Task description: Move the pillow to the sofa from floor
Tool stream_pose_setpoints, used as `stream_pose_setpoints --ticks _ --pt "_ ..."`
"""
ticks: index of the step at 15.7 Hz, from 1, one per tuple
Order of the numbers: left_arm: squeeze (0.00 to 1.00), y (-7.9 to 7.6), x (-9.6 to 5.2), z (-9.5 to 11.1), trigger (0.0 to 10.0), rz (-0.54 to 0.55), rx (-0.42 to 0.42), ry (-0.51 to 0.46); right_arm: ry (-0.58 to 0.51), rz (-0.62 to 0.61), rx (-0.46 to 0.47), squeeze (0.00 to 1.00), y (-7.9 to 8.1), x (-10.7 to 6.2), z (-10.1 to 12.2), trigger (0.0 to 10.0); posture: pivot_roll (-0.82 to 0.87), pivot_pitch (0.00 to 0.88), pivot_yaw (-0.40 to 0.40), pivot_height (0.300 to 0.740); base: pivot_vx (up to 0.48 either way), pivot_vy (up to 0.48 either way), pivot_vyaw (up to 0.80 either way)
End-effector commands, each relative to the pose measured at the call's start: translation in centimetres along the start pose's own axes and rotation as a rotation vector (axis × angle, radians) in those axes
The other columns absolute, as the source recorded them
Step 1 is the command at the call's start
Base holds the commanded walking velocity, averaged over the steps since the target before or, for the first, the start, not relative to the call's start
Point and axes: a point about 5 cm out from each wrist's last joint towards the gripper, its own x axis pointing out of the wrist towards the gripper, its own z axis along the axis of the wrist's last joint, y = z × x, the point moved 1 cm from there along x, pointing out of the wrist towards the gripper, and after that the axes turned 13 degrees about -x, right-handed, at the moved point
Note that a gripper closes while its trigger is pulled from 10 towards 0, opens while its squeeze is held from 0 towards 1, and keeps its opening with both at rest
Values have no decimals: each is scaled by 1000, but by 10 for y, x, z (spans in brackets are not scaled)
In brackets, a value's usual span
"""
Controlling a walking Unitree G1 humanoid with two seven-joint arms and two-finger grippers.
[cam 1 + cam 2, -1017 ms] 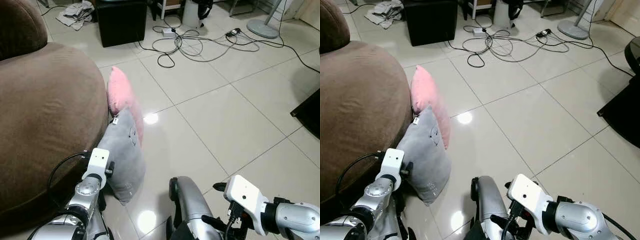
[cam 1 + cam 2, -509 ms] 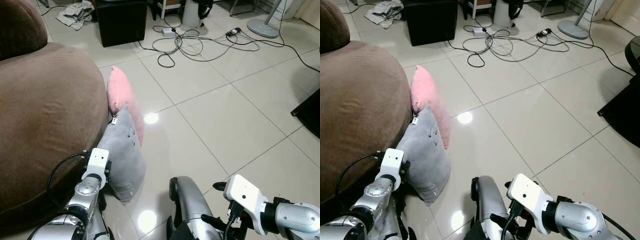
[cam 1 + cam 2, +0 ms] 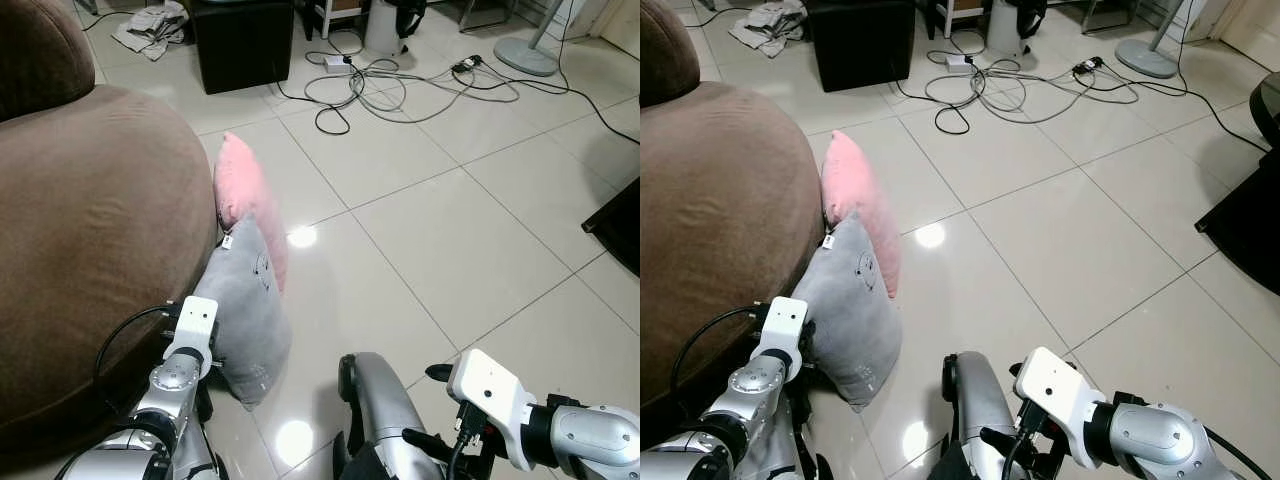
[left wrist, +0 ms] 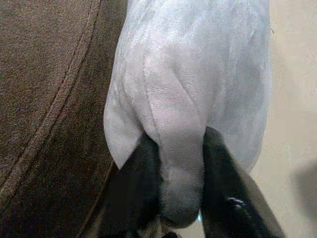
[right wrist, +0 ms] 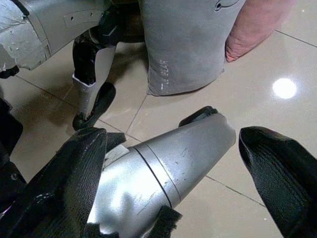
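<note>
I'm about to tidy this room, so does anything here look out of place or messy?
Two pillows stand on the floor against the brown sofa: a grey pillow, pinched by the left gripper, and a pink pillow behind it. Farther off, loose cables tangle across the tiles, and a crumpled cloth lies there.

The room is evenly and brightly lit from overhead. Two round glare spots sit on the glossy tiled floor (image 3: 470, 200): one beside the pink pillow (image 3: 245, 195), one nearer, below the grey pillow (image 3: 245, 310). Shadows are soft, darkest where the brown sofa (image 3: 90, 250) meets the floor. The head views are sharp, with slight bending toward the edges. In the left wrist view the close black fingers (image 5: 277, 173) blur.
</note>
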Motion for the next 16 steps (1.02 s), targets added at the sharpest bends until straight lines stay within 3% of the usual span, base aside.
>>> stream_pose_setpoints --ticks 1,6,7,8,9,10,14,16 --pt "0 -5 0 -3 0 -18 -4 16 -4 -3 -5 0 1 -2 3 10000 -353 157 -125 553 0 0 0" --pt "0 -5 0 -3 0 -18 -4 16 -4 -3 -5 0 1 -2 3 10000 -353 157 -125 553 0 0 0" --pt "0 -25 0 -1 0 -101 -34 -5 -23 -63 -14 0 -13 13 -1 10000 -227 5 -4 553 0 0 0" --pt "0 -42 0 2 0 -169 -60 -26 -37 -110 -21 0 -25 25 -3 10000 -217 0 11 553 0 0 0" --pt "0 -42 0 2 0 -169 -60 -26 -37 -110 -21 0 -25 25 -3 10000 -217 0 11 553 0 0 0" --pt "0 -66 -1 11 0 -267 -113 -81 -64 -186 -20 0 -42 39 -3 10000 -188 0 36 553 0 0 0" --pt "0 -84 -2 32 0 -340 -150 -190 -98 -279 32 0 -57 46 -3 10000 -117 0 18 553 0 0 0" --pt "0 -81 -6 48 0 -365 -188 -307 -144 -338 80 0 -68 65 -2 10000 -44 0 -29 553 0 0 0"
